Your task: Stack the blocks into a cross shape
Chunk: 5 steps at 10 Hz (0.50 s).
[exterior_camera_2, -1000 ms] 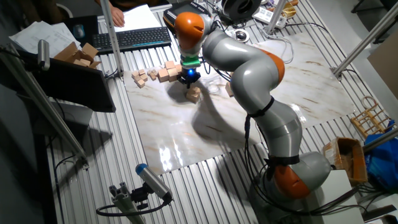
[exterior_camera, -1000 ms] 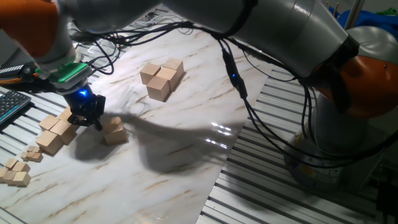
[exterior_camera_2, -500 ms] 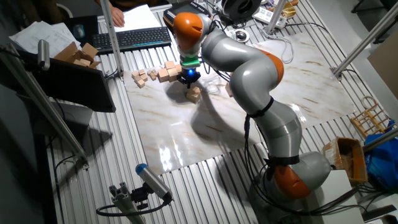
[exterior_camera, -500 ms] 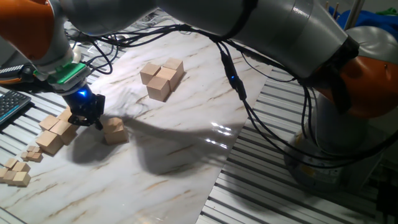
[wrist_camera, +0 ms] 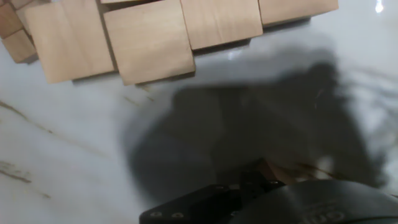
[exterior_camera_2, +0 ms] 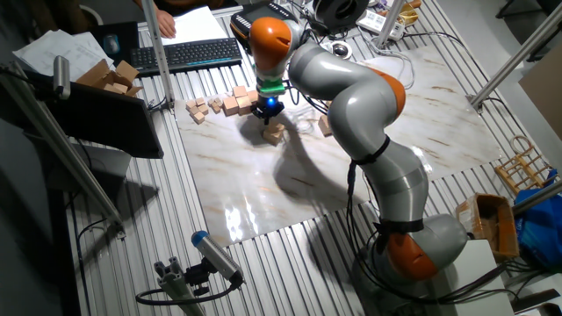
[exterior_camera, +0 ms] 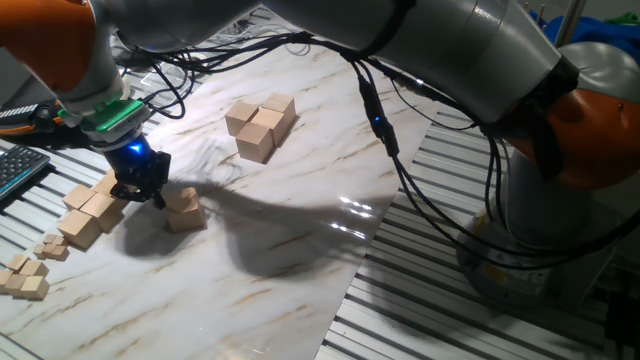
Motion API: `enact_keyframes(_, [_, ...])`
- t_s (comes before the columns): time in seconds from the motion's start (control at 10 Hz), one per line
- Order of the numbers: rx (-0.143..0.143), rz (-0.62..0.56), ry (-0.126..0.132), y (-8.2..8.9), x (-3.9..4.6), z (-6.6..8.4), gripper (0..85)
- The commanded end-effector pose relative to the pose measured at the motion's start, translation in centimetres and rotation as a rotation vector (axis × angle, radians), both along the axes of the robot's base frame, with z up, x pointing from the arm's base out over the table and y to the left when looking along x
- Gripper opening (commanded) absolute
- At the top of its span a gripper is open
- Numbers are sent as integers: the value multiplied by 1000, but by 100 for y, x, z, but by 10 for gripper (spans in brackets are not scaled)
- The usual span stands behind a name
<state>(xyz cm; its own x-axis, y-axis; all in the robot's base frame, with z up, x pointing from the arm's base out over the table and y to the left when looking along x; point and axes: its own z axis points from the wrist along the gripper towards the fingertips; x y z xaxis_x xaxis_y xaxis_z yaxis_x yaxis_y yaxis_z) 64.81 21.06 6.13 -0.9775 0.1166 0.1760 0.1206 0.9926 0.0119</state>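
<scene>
Claw [exterior_camera: 141, 190] still; block [exterior_camera: 184, 210] askew.

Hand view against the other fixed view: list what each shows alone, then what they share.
Only the hand view: the row of joined cubes close up from above, and the dark shadow beneath the hand.
Only the other fixed view: the whole arm, the gripper low beside a loose block, a keyboard, a box of wood pieces.
Both: the marble tabletop and that cube row. Neither view shows the jaws clearly.
</scene>
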Motion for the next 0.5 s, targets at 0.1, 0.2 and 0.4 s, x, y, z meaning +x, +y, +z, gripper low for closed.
enact_keyframes(0.1, [4, 23, -10, 1, -1, -1, 0])
enact_keyframes(0.2, [10, 29, -11, 1, -1, -1, 0])
enact_keyframes(0.4, [9, 38, -19, 1, -1, -1, 0])
